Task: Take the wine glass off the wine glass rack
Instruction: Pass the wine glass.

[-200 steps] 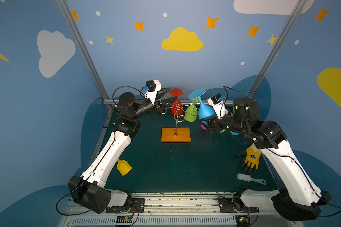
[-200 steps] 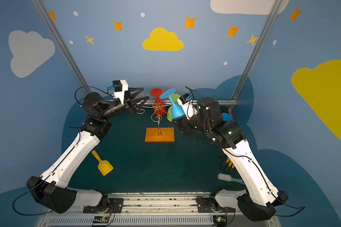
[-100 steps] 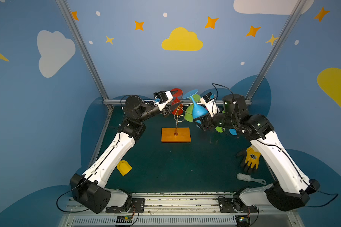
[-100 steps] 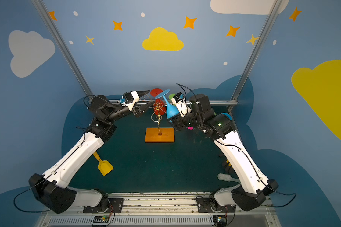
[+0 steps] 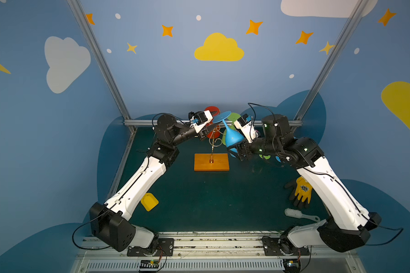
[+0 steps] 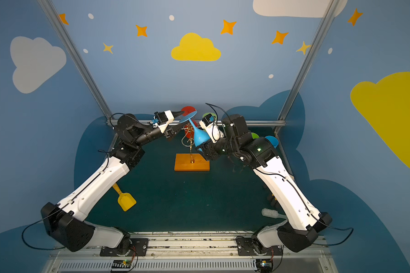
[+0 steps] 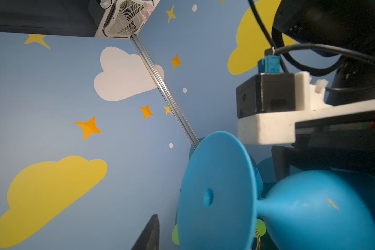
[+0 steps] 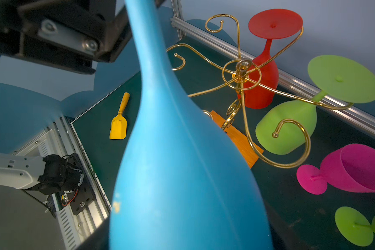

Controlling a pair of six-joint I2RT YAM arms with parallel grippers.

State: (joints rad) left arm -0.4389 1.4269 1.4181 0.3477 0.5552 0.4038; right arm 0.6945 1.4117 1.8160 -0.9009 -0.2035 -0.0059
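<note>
The wine glass rack (image 5: pixel 213 141) is gold wire on an orange wooden base (image 5: pixel 211 162); its hub (image 8: pixel 241 69) shows in the right wrist view. A red wine glass (image 8: pixel 262 71) and a green one (image 8: pixel 290 123) hang from its arms, foot up. My right gripper (image 5: pixel 234 150) is shut on the bowl of a blue wine glass (image 5: pixel 232 139), held foot up just right of the rack top. My left gripper (image 6: pixel 180 121) is open at the blue foot disc (image 7: pixel 214 194). One finger (image 7: pixel 149 236) stands apart from the disc; the other is hidden.
A magenta glass (image 8: pixel 353 171) and a green glass (image 8: pixel 359 225) lie on the mat right of the rack. A yellow scoop (image 5: pixel 149 201) lies front left. A yellow glove (image 5: pixel 302 191) and a white brush (image 5: pixel 296 214) lie front right. A metal rail (image 5: pixel 291 123) runs along the back.
My left gripper has reached right to the blue glass's foot and its jaws have stayed open. My right arm has carried the blue glass left, closer to the rack top.
</note>
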